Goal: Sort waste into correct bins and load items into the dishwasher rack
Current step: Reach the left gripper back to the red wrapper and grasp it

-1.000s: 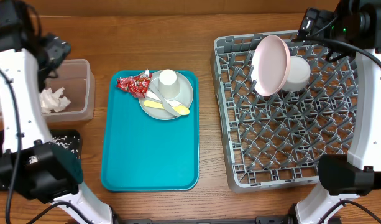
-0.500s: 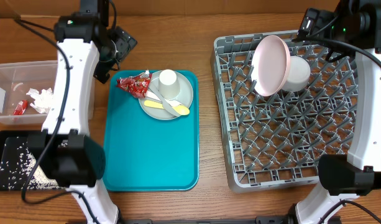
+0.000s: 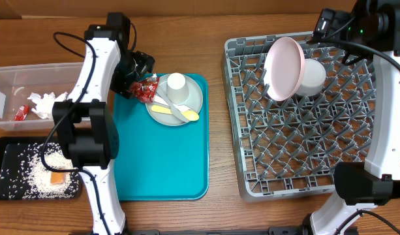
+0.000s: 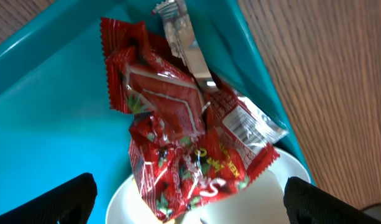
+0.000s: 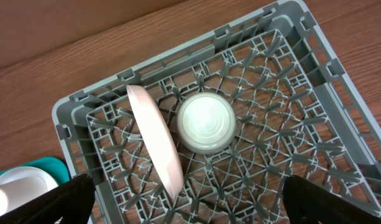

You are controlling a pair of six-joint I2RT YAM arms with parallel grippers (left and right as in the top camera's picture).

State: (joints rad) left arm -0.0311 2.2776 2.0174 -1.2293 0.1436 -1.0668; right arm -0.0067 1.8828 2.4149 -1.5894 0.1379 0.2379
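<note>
Red candy wrappers (image 3: 141, 89) (image 4: 178, 137) lie at the teal tray's back left corner, partly on the grey-green plate (image 3: 194, 98). My left gripper (image 3: 138, 68) (image 4: 191, 202) hangs open just above them, with nothing between its fingers. On that plate stand a white cup (image 3: 177, 85), a yellow spoon (image 3: 162, 110) and a pale knife (image 3: 181, 113). The pink plate (image 3: 284, 68) (image 5: 156, 140) stands on edge in the dishwasher rack (image 3: 304, 143) (image 5: 289, 162) beside an upturned white bowl (image 3: 314, 77) (image 5: 207, 122). Over the rack my right gripper (image 5: 199, 202) is open and empty.
The teal tray (image 3: 157, 156) fills the table's middle. At the left, a clear tub (image 3: 62, 72) holds tissue (image 3: 46, 101) and a red wrapper (image 3: 20, 113). In front of it a black tray (image 3: 4, 156) holds rice (image 3: 40, 171) and an orange cube (image 3: 57, 177).
My left arm has swung right from over the clear tub to just above the wrappers on the teal tray. The right arm has not moved.
</note>
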